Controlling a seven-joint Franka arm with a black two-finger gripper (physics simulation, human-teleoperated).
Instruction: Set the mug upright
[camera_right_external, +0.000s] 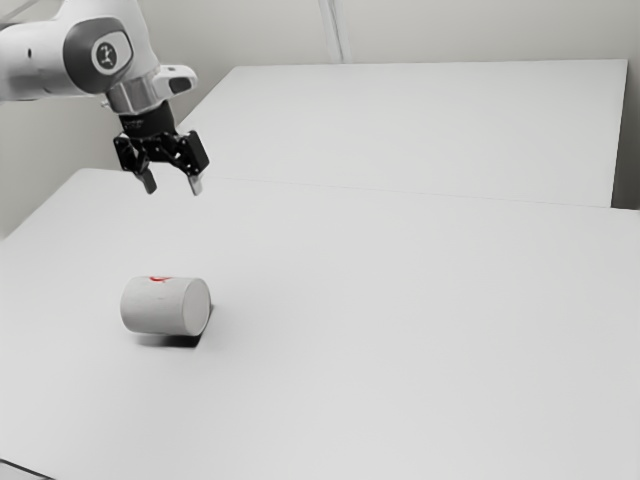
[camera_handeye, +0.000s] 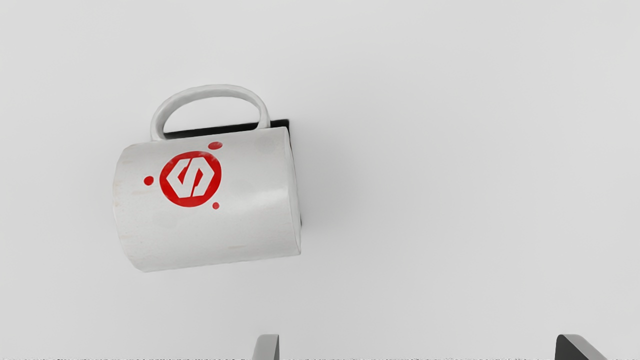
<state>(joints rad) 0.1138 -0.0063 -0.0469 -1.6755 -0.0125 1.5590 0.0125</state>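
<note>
High over the table, toward the exterior view's upper left, my gripper (camera_right_external: 172, 186) is open with nothing between its fingers. The white mug (camera_right_external: 165, 306) lies on its side below it, one round end facing the exterior view's right. In the wrist view the mug (camera_handeye: 240, 200) shows a red round logo on its wall and its handle sticking out from one side. My open gripper (camera_handeye: 417, 347) has its two fingertips wide apart there, and neither touches the mug.
The white table (camera_right_external: 400, 330) carries the mug. Behind it stands a second white surface (camera_right_external: 430, 125) with its far edge near the wall. A thin dark cable (camera_right_external: 25, 469) runs at the exterior view's lower left corner.
</note>
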